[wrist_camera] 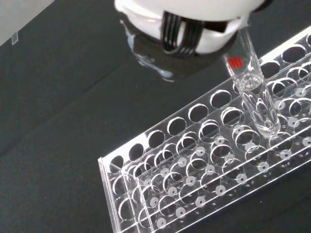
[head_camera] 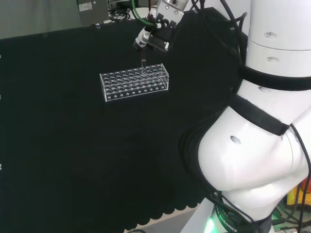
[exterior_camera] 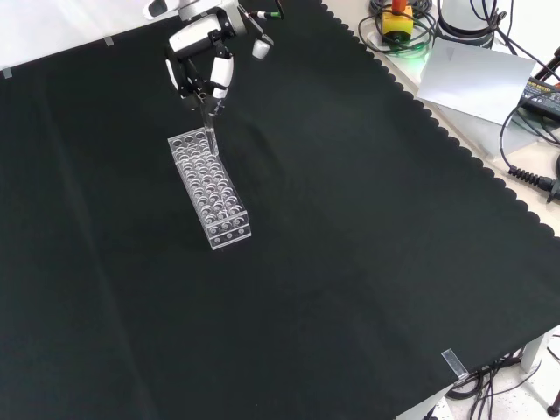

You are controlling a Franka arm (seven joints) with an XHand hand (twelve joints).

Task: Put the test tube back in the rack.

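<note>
A: What do we log for materials? 
B: We see a clear plastic rack (exterior_camera: 210, 189), a long box with rows of round holes and see-through walls. The test tube (wrist_camera: 253, 90) is clear glass or plastic, a straight cylinder with a rounded bottom and a small red mark near its upper part.

A: Where is the tube? 
B: We see it upright in the hand (exterior_camera: 203, 59), its lower end down among the holes at the rack end nearest the hand; in the wrist view its bottom sits at the rack's top plate. We cannot tell if it rests on the base.

A: Fingers? 
B: We see the fingers (exterior_camera: 222, 75) curled on the tube's upper part, pinching it.

A: Surface and room? 
B: We note black cloth (exterior_camera: 350, 262) with a scalloped edge over the bench, matte, lightly creased. In the front view, cables and a grey sheet (exterior_camera: 477, 74) lie beyond the cloth edge.

A: Writing? 
B: We read "ROBOTICS" on the robot's base in the head view.
</note>
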